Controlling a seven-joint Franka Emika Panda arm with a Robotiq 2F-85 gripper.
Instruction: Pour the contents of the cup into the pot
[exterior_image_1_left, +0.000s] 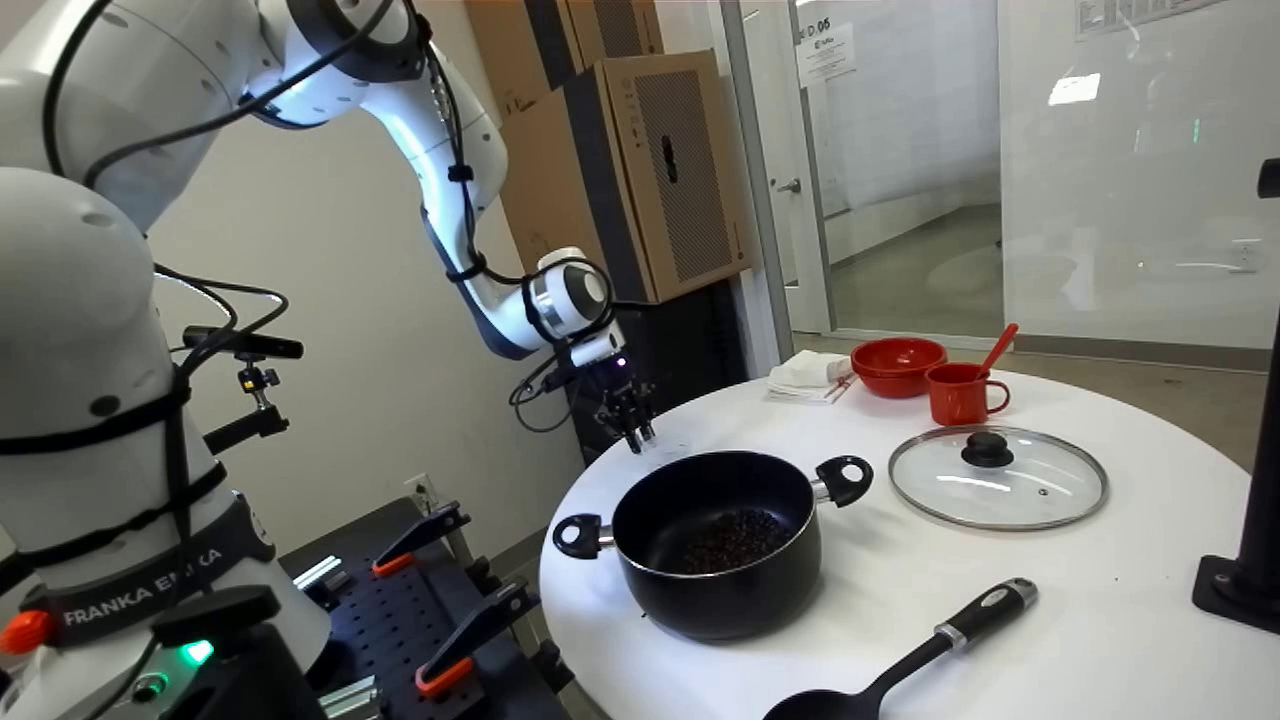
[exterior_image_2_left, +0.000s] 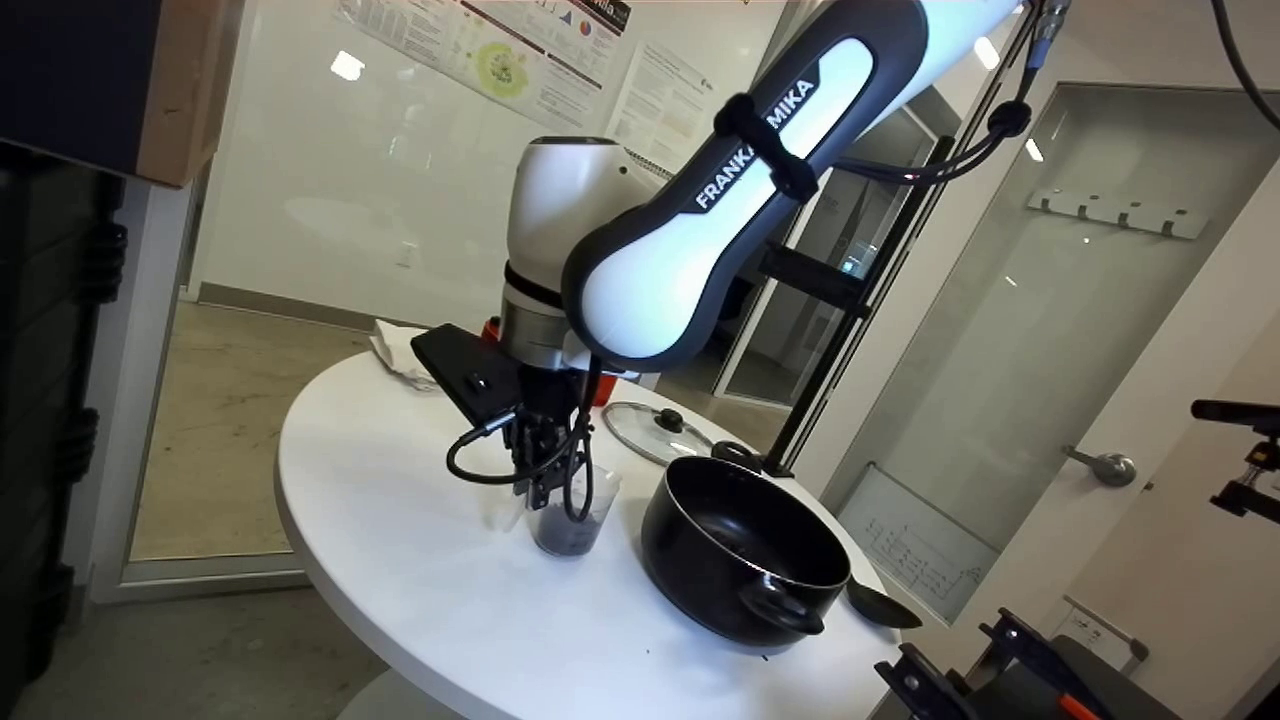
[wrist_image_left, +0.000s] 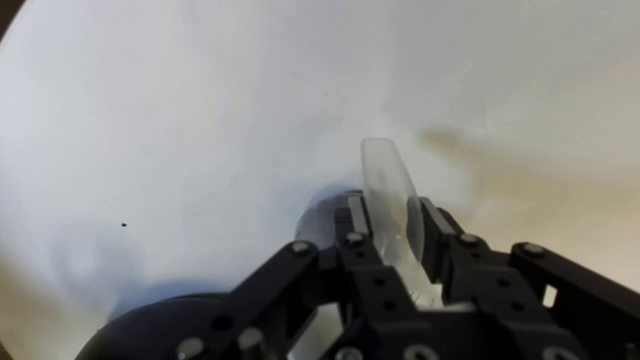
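End effector (wrist_image_left: 392, 220) grips the clear cup (exterior_image_2_left: 566, 534); the arm (exterior_image_2_left: 715, 228) reads "FRANKA".

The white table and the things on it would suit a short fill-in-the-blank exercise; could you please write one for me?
1. The black pot has ____ small side handles.
2. The mug, from which a slim utensil sticks up, is ____ in colour.
3. The glass lid lies with its black knob facing ____.
4. The gripper is shut on part of the clear ____.

Missing words: two; red; up; cup.
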